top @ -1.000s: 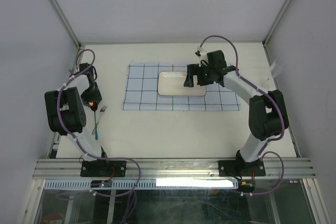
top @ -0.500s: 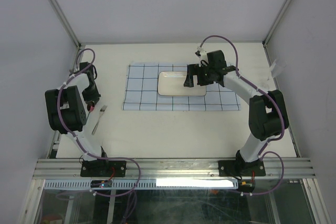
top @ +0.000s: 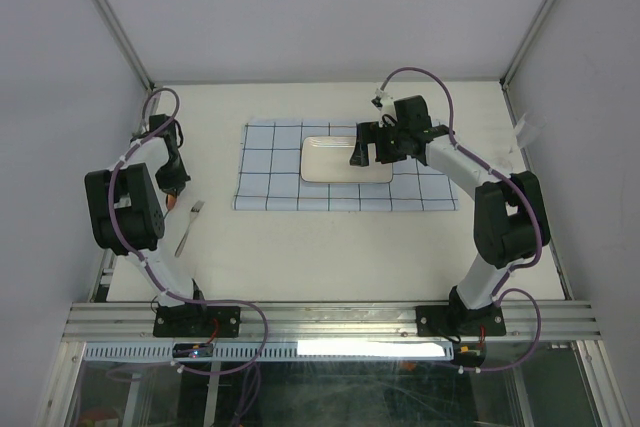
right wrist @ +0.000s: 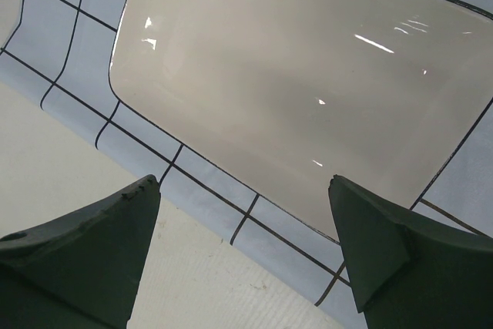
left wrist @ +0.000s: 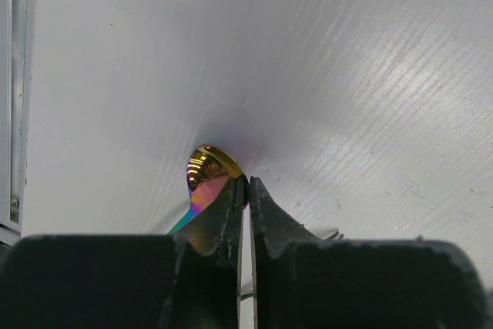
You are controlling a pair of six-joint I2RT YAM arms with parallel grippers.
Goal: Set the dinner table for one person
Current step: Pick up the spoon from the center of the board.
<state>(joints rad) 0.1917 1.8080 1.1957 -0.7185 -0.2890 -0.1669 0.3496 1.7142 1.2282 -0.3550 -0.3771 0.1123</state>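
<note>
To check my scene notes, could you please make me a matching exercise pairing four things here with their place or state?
Things:
1 plate
2 fork
3 left gripper
4 right gripper

Place or state:
a open
b on the bare dinner table
c shut
d on the checked cloth

Pairs: 1-d, 2-b, 3-c, 4-a

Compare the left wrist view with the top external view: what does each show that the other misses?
Only the left wrist view clearly shows the iridescent spoon bowl, at the tips of the shut left pincer; whether it is gripped I cannot tell. Only the top external view shows the grid cloth, the white plate and the right pincer above it. Both show the dinner table, the left pincer and the fork, which is whole from above, with only its tines visible at the wrist.
</note>
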